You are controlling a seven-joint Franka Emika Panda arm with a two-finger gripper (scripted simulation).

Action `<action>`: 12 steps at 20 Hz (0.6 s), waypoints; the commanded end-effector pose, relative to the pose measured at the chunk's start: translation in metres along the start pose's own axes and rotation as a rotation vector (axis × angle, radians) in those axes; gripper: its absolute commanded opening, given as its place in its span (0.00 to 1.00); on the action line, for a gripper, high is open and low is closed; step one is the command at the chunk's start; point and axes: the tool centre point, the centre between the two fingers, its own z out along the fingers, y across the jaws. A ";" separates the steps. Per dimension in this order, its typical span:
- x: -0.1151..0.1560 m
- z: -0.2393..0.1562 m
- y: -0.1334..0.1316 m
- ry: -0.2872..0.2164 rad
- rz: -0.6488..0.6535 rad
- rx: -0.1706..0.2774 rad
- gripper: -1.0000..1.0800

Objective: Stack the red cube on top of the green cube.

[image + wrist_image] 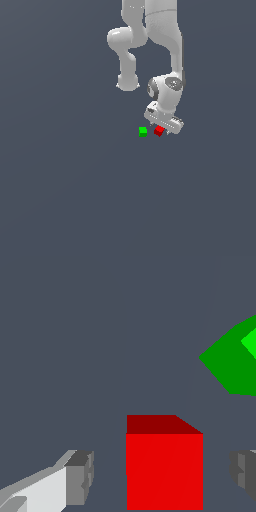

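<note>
Sitting between open claw (160, 476) fingers (untouched): red cube (164, 471).

The red cube (159, 131) is a tiny, bright red block with plain faces, sitting flat on the dark grey surface. In the wrist view the red cube (164, 468) shows a bright top face and a darker side face. The green cube (143, 131) is the same size, plain and bright green, also resting flat. It lies just beside the red one, on the exterior view's left, with a small gap between them. In the wrist view the green cube (232, 358) is seen corner-on, partly cut off by the frame edge.
</note>
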 end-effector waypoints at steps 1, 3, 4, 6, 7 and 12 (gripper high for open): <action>0.000 0.010 0.000 0.000 0.000 0.000 0.96; 0.000 0.016 0.000 0.000 0.000 0.000 0.96; 0.000 0.017 0.000 0.000 0.000 0.000 0.96; 0.000 0.019 0.000 0.000 0.000 0.000 0.96; 0.000 0.020 0.000 0.000 0.000 0.000 0.96; 0.000 0.020 0.000 0.000 0.000 0.000 0.00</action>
